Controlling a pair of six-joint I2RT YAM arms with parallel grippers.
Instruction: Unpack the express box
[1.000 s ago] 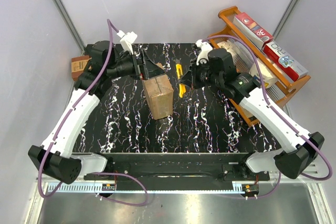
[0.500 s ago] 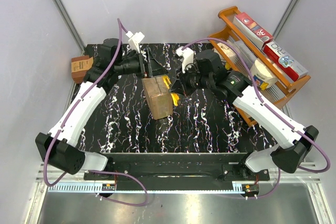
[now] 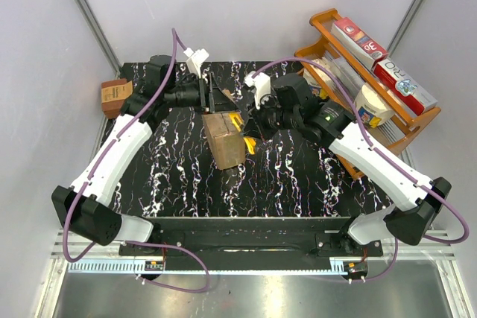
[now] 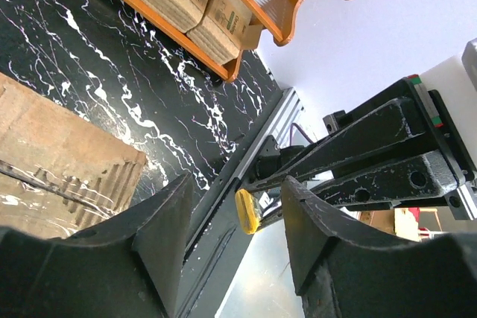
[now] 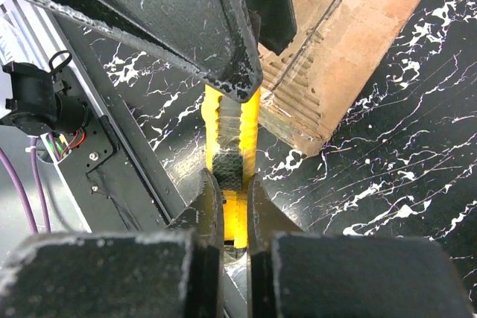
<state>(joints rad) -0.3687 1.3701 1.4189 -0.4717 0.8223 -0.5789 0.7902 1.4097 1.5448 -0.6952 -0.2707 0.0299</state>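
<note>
The express box [image 3: 226, 139] is a brown cardboard carton standing mid-table, flaps closed. My right gripper [image 3: 252, 121] is shut on a yellow utility knife [image 3: 247, 144] and holds it in the air above the box's right side. In the right wrist view the gripper [image 5: 229, 184] clamps the knife [image 5: 231, 132] beside the box's corner [image 5: 328, 72]. My left gripper [image 3: 214, 96] is open and empty above the box, its fingers around the knife's end. In the left wrist view its jaws [image 4: 235, 195] stand apart, with the knife's end [image 4: 248, 211] showing between them and the box [image 4: 52, 154] at the left.
An orange wooden rack [image 3: 337, 24] with packaged goods stands at the table's right; it also shows in the left wrist view [image 4: 246, 1]. A small darker-brown box [image 3: 114, 94] sits off the table's left edge. Grey walls enclose the back and sides.
My right gripper has carried the knife left, up to the left gripper's fingers. My left gripper has shifted right above the box, to the knife's end.
</note>
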